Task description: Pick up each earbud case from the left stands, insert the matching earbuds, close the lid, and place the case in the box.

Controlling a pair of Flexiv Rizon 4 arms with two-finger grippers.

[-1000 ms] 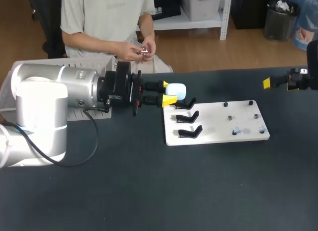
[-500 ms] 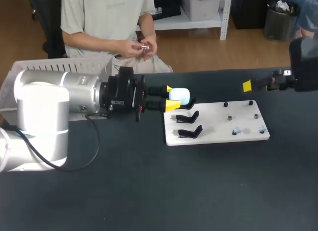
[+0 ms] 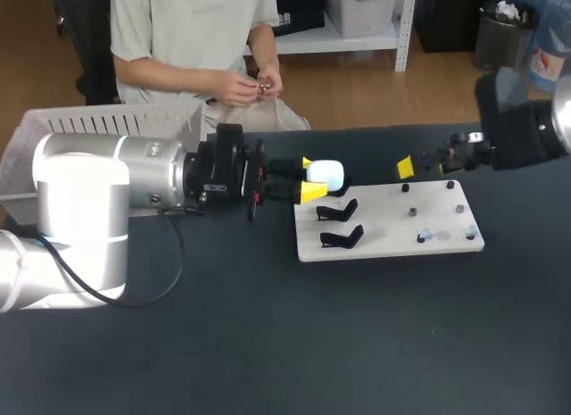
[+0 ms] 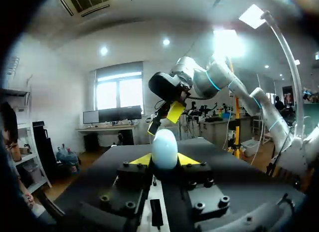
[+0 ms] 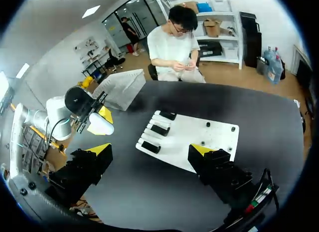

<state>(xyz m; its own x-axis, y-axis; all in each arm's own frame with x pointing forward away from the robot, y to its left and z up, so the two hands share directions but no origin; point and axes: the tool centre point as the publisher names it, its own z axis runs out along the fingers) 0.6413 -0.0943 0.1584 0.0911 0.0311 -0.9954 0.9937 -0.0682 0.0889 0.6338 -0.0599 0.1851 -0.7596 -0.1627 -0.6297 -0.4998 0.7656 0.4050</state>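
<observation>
My left gripper (image 3: 310, 178) is shut on a pale blue earbud case (image 3: 325, 174) and holds it above the far left corner of the white board (image 3: 393, 220). In the left wrist view the case (image 4: 164, 148) stands upright between the yellow tips of that gripper (image 4: 164, 160). Black stands (image 3: 339, 210) line the board's left side, all three of them bare. Small pale earbuds (image 3: 426, 235) sit by the pegs on its right side. My right gripper (image 3: 423, 166) hovers open over the board's far edge, holding nothing. The right wrist view shows the right gripper (image 5: 150, 152) wide apart above the board (image 5: 219, 134).
A white slatted basket (image 3: 116, 120) stands at the table's far left, behind my left arm. Dark tabletop (image 3: 312, 344) stretches in front of the board.
My right arm has swung in from the right edge to the board's far side. My left gripper has shifted slightly right with the case.
</observation>
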